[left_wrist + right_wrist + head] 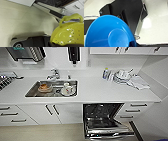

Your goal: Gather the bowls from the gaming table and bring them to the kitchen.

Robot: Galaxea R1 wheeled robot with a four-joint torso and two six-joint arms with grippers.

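Facing kitchen bench (100,90); delivery step; yellow bowl (70,33) riding at left wrist, blue bowl (109,32) at right; cannot tell finger state; next: lowering bowls to open dishwasher.

Down in the left wrist view there's the robot's base (31,41), a black block with a pale grey rounded edge, and beside that block sits a dark round wheel-like fitting (18,45) with a lighter ring. In the right wrist view the base (127,13) shows as a big black angular body with a thin silver edge strip, and a small round fitting (100,11) at its corner.
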